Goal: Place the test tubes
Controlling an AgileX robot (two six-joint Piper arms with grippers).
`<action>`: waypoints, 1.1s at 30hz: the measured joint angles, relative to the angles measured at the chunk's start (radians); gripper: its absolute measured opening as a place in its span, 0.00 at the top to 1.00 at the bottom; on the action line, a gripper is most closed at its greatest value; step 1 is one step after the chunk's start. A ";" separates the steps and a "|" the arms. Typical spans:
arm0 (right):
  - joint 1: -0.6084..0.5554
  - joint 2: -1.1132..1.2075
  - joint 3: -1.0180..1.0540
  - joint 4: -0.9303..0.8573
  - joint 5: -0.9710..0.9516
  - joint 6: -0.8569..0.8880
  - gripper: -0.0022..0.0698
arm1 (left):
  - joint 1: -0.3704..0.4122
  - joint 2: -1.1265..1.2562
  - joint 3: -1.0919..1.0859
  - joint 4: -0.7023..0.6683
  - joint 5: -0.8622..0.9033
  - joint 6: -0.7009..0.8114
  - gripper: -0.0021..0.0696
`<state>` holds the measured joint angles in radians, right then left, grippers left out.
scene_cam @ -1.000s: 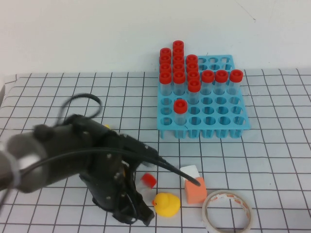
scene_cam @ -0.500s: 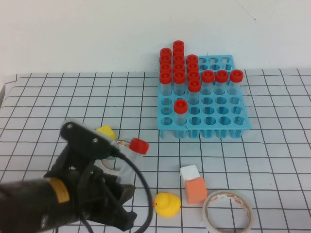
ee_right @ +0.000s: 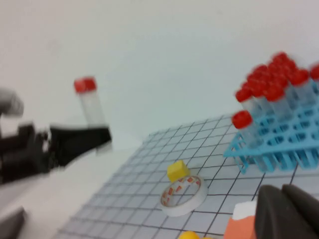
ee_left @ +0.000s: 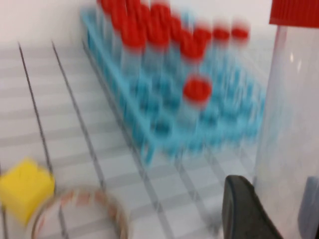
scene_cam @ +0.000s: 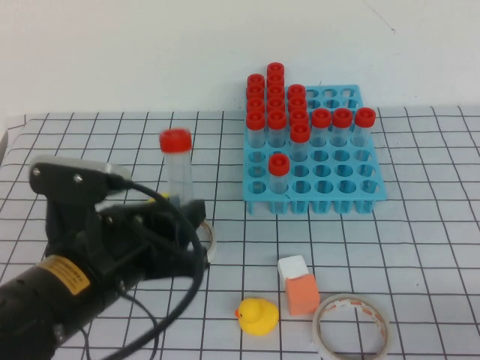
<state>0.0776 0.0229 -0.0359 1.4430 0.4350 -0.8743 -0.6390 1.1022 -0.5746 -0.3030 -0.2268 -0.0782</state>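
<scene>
Raised off the table (scene_cam: 90, 135) since a second ago, the test tube (scene_cam: 176, 169) is standing upright at left, the left gripper (scene_cam: 178, 211) clamping its base, readying it for empty holes of the blue rack (scene_cam: 352, 196); the right gripper (ee_right: 285, 211) is idling closed near the orange block (ee_right: 240, 228).

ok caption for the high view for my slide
Left claw holds a red-capped test tube upright, left of the blue rack; right claw shut, outside this view
</scene>
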 joint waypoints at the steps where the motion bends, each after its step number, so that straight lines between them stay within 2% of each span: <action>1: 0.000 0.024 -0.019 0.009 0.014 -0.047 0.97 | 0.000 0.002 0.000 0.013 -0.037 -0.032 0.67; 6: 0.000 0.259 -0.125 0.066 0.111 -0.284 0.97 | 0.000 0.051 0.000 0.178 -0.173 -0.244 0.67; 8: 0.000 0.356 -0.158 0.126 0.148 -0.382 0.97 | 0.000 0.086 0.000 0.303 -0.230 -0.327 0.67; 9: 0.000 0.448 -0.189 0.193 0.193 -0.503 0.97 | 0.000 0.125 0.000 0.418 -0.293 -0.382 0.67; 11: 0.000 0.545 -0.233 0.220 0.258 -0.630 0.96 | 0.000 0.161 0.000 0.545 -0.363 -0.423 0.67; 14: 0.000 0.667 -0.308 0.231 0.347 -0.735 0.89 | 0.000 0.213 0.000 0.672 -0.482 -0.475 0.67; 16: 0.000 0.745 -0.363 0.234 0.394 -0.779 0.81 | 0.000 0.246 0.000 0.731 -0.555 -0.496 0.67; 20: 0.000 0.869 -0.464 0.236 0.446 -0.822 0.53 | 0.000 0.286 0.000 0.792 -0.682 -0.514 0.67; 23: 0.000 0.955 -0.538 0.236 0.491 -0.827 0.37 | 0.000 0.301 0.000 0.806 -0.756 -0.530 0.67; 27: 0.001 1.037 -0.620 0.236 0.558 -0.834 0.30 | 0.000 0.307 0.000 0.812 -0.780 -0.529 0.67; 33: 0.055 1.130 -0.748 0.236 0.589 -0.884 0.28 | 0.000 0.309 0.000 0.827 -0.783 -0.531 0.67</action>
<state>0.1325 1.1524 -0.7834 1.6790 1.0235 -1.7580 -0.6390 1.4109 -0.5746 0.5242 -1.0095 -0.6093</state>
